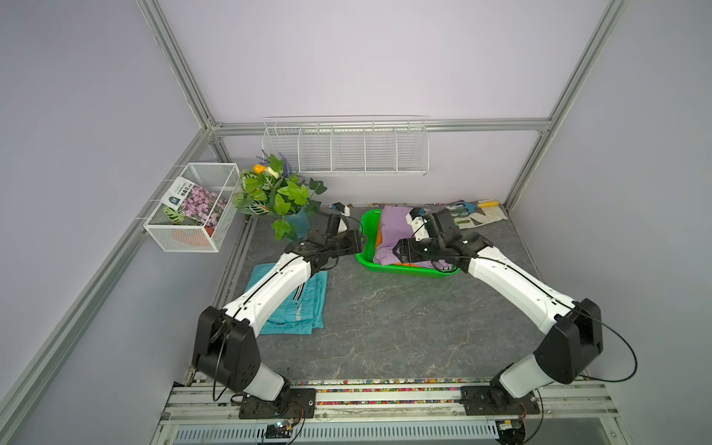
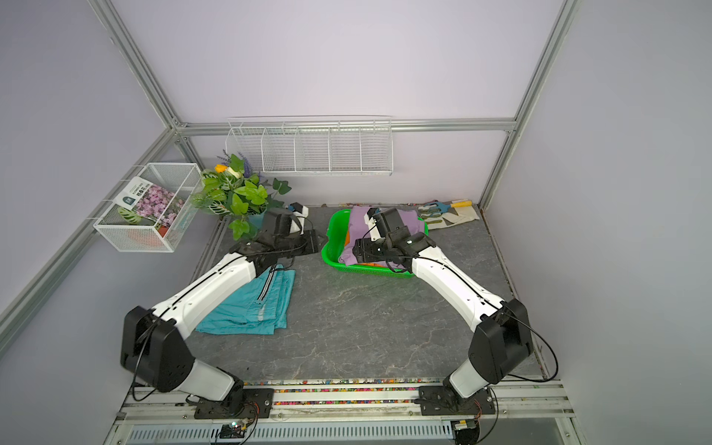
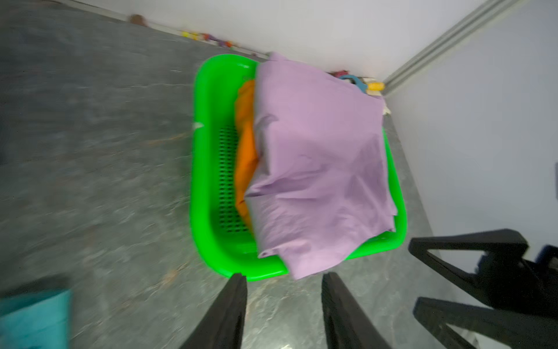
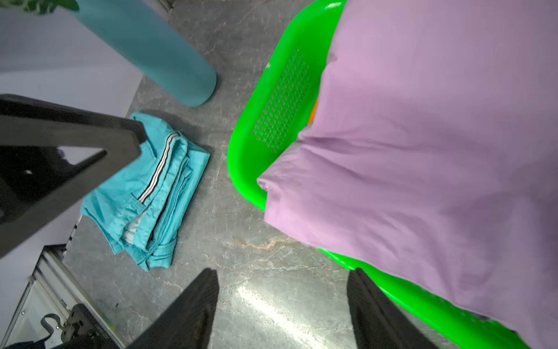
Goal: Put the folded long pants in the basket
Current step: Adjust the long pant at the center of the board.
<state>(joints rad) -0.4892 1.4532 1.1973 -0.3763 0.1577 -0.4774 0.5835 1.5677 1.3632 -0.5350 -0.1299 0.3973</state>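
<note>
The green basket [image 1: 368, 262] [image 2: 330, 257] stands at the back of the table. Inside it the lilac pants [image 1: 393, 231] [image 3: 320, 157] [image 4: 422, 151] lie on top of the orange pants [image 3: 246, 151], one lilac corner hanging over the rim. The teal pants [image 1: 308, 304] [image 2: 250, 308] [image 4: 151, 187] lie folded on the table to the left, partly under my left arm. My left gripper [image 1: 360, 242] [image 3: 283, 276] is open and empty just outside the basket's left rim. My right gripper [image 1: 398, 250] [image 4: 282, 272] hovers over the basket's front, open and empty.
A plant in a teal vase [image 1: 283, 200] [image 4: 157, 51] stands behind the left arm. White wire baskets hang on the back wall [image 1: 346, 150] and the left wall [image 1: 192, 210]. Pale gloves and garden tools [image 1: 477, 214] lie at the back right.
</note>
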